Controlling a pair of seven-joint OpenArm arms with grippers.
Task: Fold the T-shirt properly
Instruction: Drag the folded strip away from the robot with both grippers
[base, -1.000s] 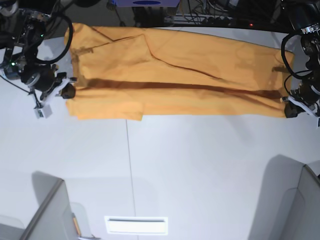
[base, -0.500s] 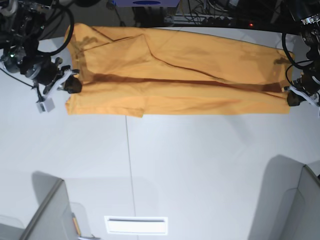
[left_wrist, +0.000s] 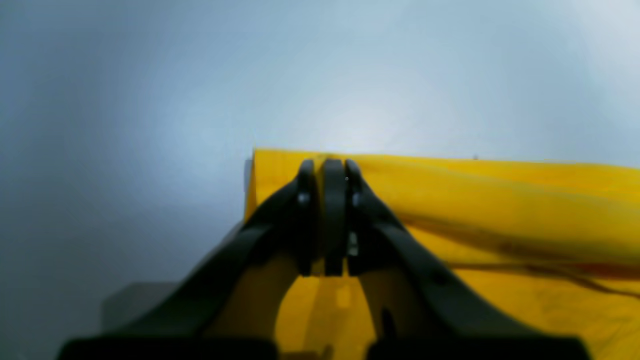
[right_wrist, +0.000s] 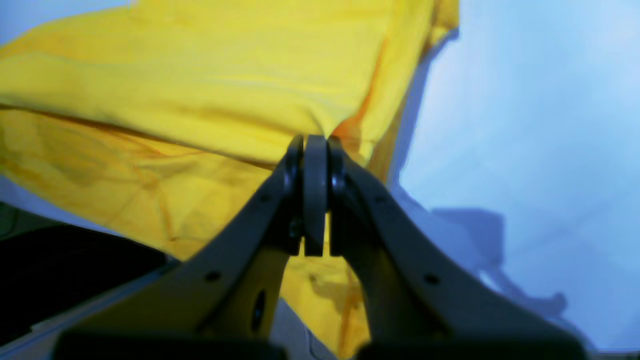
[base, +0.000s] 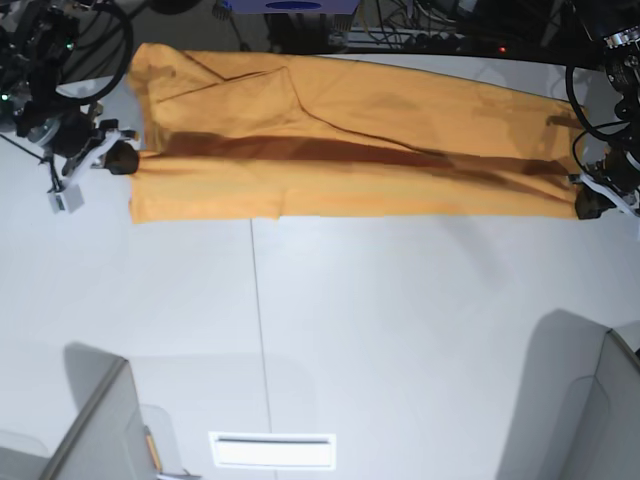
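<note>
Orange-yellow cotton: the T-shirt (base: 350, 150), spread as a long band across the far half of the white table (base: 400, 330), near the far edge.
Fold line: dark crease shadow running lengthwise along the band, one long edge apparently doubled over.
Left gripper (base: 588, 203): jaws pressed together at the shirt's end on the base view's right; wrist view shows the fingertips closed at the fabric edge, cloth apparently pinched between them.
Right gripper (base: 117, 160): jaws likewise closed, at the opposite end; wrist view shows yellow cloth bunching at the tips.
Tension: fabric drawn fairly straight between both ends.
Progress, judged: lengthwise fold under way or just laid; sleeve outline visible under the upper layer.
Remaining, judged: release of both ends, then crosswise folds to bring the band to a compact rectangle.
</note>
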